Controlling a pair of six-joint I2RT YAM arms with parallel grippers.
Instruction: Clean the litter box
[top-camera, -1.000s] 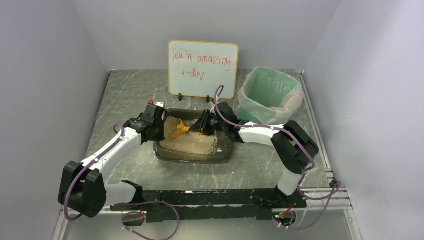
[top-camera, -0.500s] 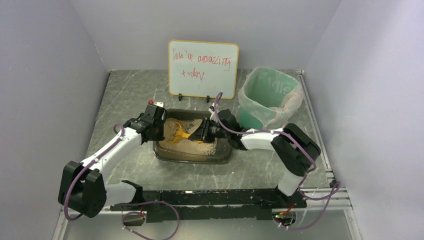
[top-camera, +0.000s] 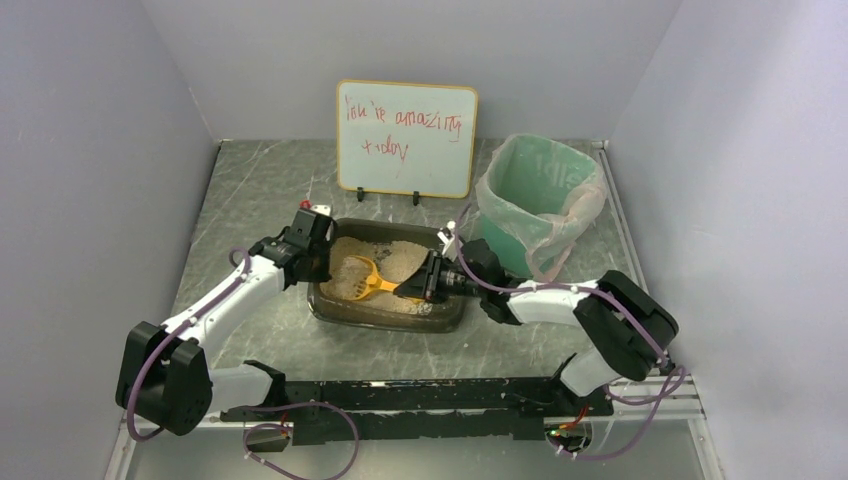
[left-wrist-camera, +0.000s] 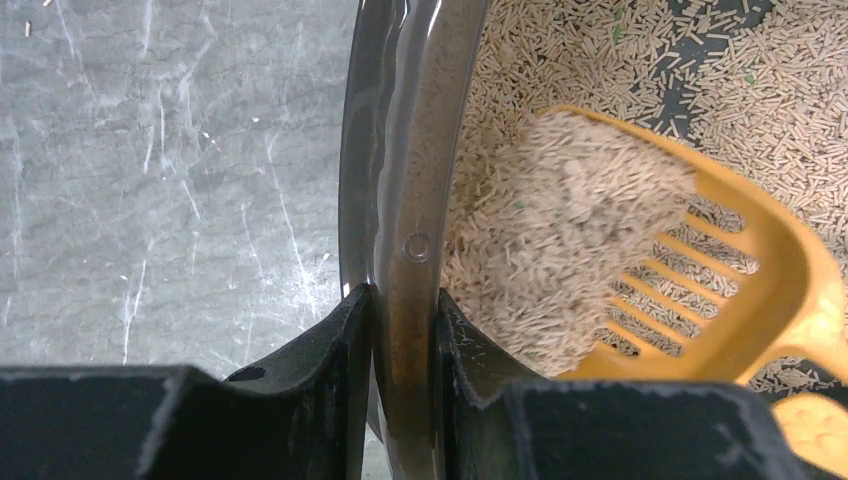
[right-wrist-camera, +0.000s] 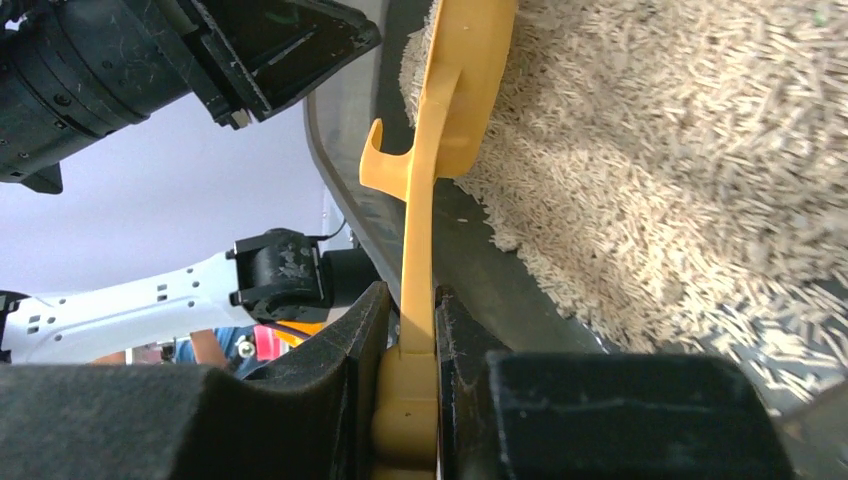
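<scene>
Scooping the litter box (top-camera: 385, 315).
Left gripper (top-camera: 318, 264) clamps its 9 o'clock rim; right gripper (top-camera: 418, 288) pinches the loaded scoop (top-camera: 368, 278), which likely needs a level carry to the 2 o'clock bin (top-camera: 540, 215).

white links (top-camera: 215, 305), black joints (top-camera: 165, 380), purple cables (top-camera: 237, 257), black tool fingers (left-wrist-camera: 300, 395)

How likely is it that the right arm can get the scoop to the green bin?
Probably yes. The right gripper is shut on the yellow scoop, the green bin stands open just beyond that arm, and nothing stands between litter box and bin.
</scene>
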